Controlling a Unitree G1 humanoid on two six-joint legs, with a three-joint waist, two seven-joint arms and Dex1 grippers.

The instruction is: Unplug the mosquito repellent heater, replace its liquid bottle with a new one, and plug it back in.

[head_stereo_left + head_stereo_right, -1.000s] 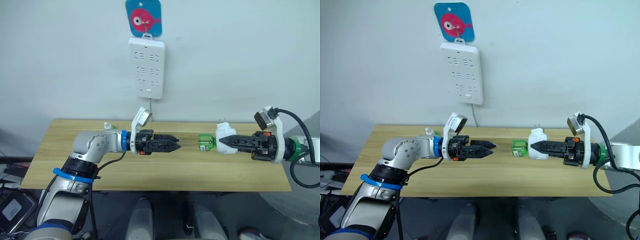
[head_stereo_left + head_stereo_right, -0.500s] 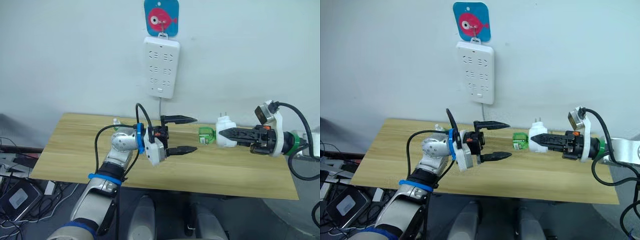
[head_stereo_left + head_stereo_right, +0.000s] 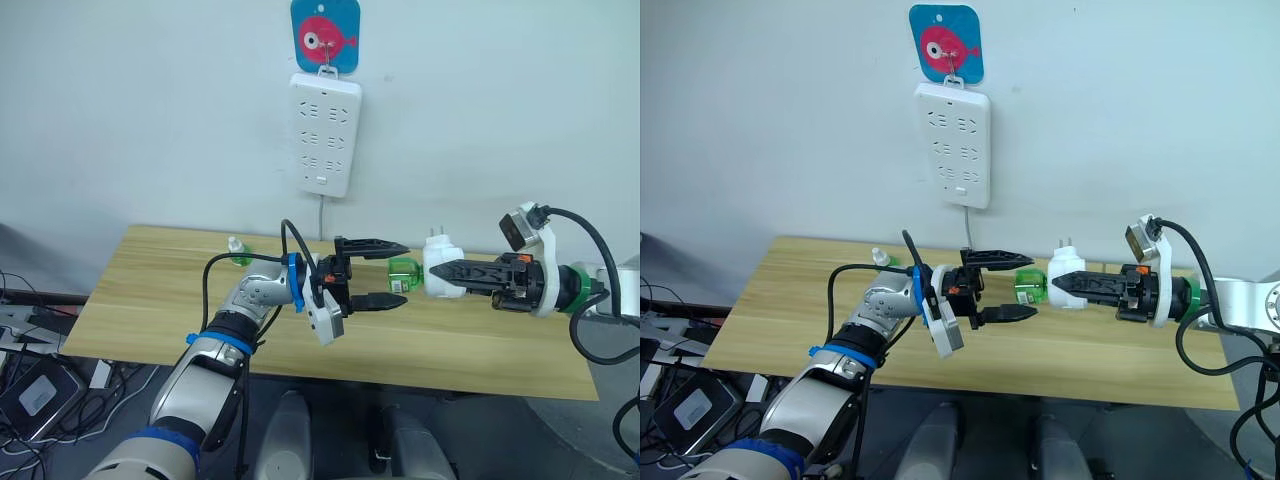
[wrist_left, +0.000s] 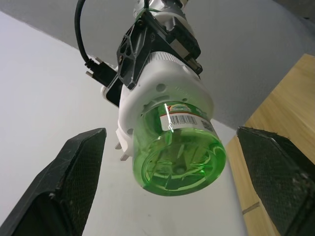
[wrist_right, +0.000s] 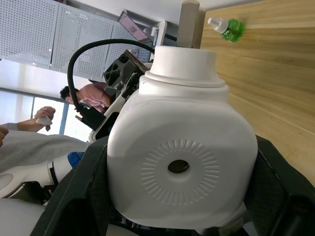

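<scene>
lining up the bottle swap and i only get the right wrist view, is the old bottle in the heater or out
Observer: In. A green bottle sticks out of the mosquito repellent heater, toward the left gripper.
Operator: left jaws on it yet
Observer: No. The jaws stand wide open, one above and one below the bottle, with gaps on both sides.
Operator: heater unplugged
Observer: Yes. The right gripper holds it with its prongs in the open, well away from the wall power strip.
</scene>
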